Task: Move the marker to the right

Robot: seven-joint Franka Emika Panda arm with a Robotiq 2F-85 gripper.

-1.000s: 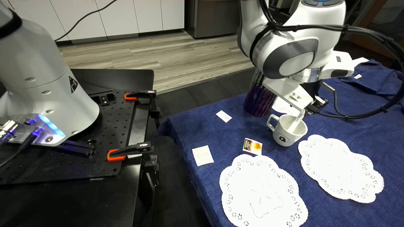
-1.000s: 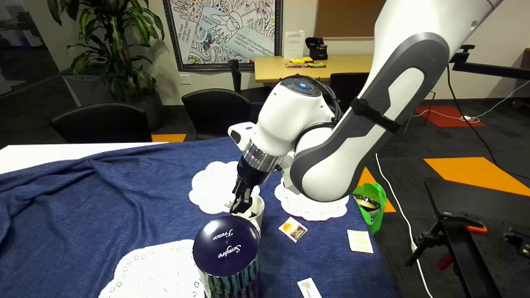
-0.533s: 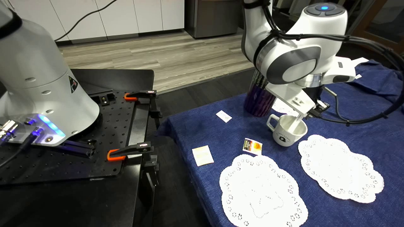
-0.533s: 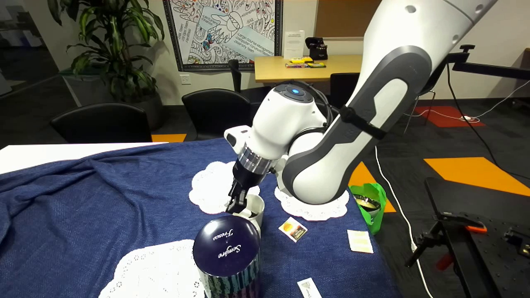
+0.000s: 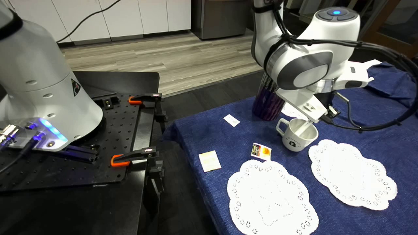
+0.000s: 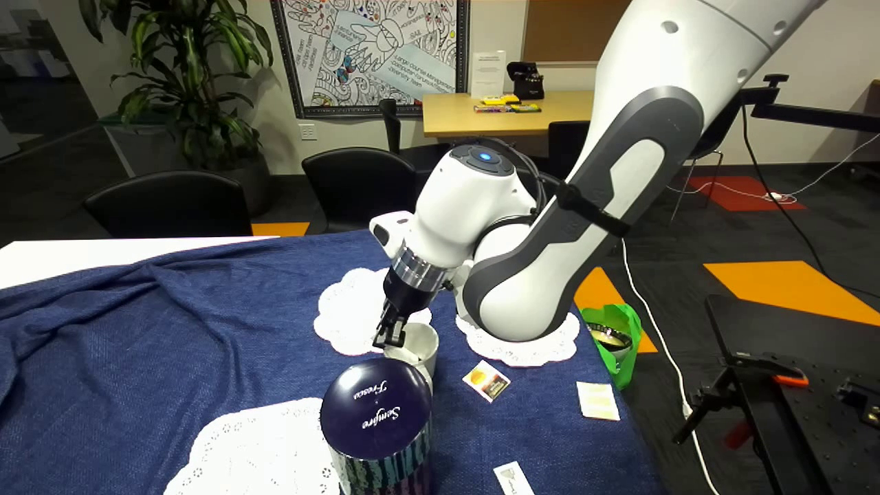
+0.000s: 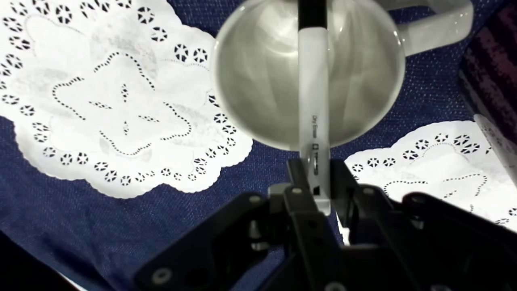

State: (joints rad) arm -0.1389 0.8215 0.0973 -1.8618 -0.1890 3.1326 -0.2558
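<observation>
Slim smooth marker [image 7: 313,89], tilted, black end down inside a glossy round mug [image 5: 294,143], claw [image 7: 318,173] clamped on its white end, lacy scalloped doilies [image 7: 125,93], coarse blue cloth [image 5: 235,140], cylindrical canister [image 6: 378,419] nearby

Below me, a table [image 6: 82,256] under blue cloth [image 5: 228,143] carries three white doilies [image 5: 272,197], a mug [image 5: 293,141], a dark canister [image 6: 379,426], a pale square [image 5: 210,161], a printed packet [image 5: 261,151] and a white slip [image 5: 232,120].

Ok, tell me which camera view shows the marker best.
The wrist view: the marker is large, white barrel and printing plain, dark end cropped. In an exterior view, part of the marker shows against the mug; in an exterior view, at best a pale sliver near the pincer.
</observation>
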